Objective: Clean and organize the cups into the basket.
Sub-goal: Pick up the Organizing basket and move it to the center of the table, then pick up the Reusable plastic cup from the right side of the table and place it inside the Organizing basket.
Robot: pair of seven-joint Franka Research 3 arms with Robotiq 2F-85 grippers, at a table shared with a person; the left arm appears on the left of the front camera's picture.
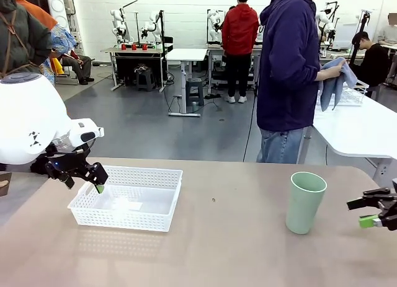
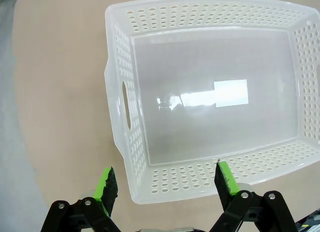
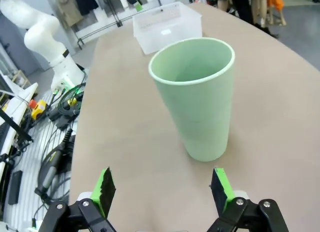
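Note:
A pale mint green cup [image 1: 304, 201] stands upright on the right side of the tan table; it also fills the middle of the right wrist view [image 3: 197, 96]. My right gripper [image 1: 371, 212] is open, a little to the right of the cup, its fingers [image 3: 220, 186] pointing at it without touching. The white lattice basket [image 1: 133, 222] sits at the left with nothing in it. My left gripper [image 1: 93, 178] hangs open over the basket's near-left corner, and its view looks straight down into the basket [image 2: 165, 189].
A person in a dark blue hoodie [image 1: 288, 70] stands at the table's far side, turned right, holding a blue cloth [image 1: 335, 82] over another white table. The robot's base and cables [image 3: 55, 91] lie beyond the table's edge in the right wrist view.

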